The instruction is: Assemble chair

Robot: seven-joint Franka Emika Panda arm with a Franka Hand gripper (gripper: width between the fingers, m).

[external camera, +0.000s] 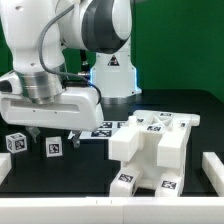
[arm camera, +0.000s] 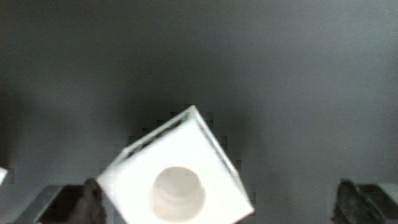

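The chair's joined parts (external camera: 150, 148) form a blocky white structure with small tags, standing at the exterior view's right on the black table. Two small white tagged blocks lie at the left: one (external camera: 15, 142) by the edge, the other (external camera: 53, 147) directly under my gripper (external camera: 55, 134). In the wrist view a white part with a round hole (arm camera: 178, 180) lies between my gripper's fingers (arm camera: 222, 205). It is close to one dark finger (arm camera: 80, 203) and far from the other (arm camera: 366, 200). The jaws stand wide apart, so the gripper is open.
The marker board (external camera: 105, 128) lies flat behind the chair parts, near the arm's base. A white rail (external camera: 60, 200) runs along the table's front edge, and another (external camera: 212, 168) stands at the right.
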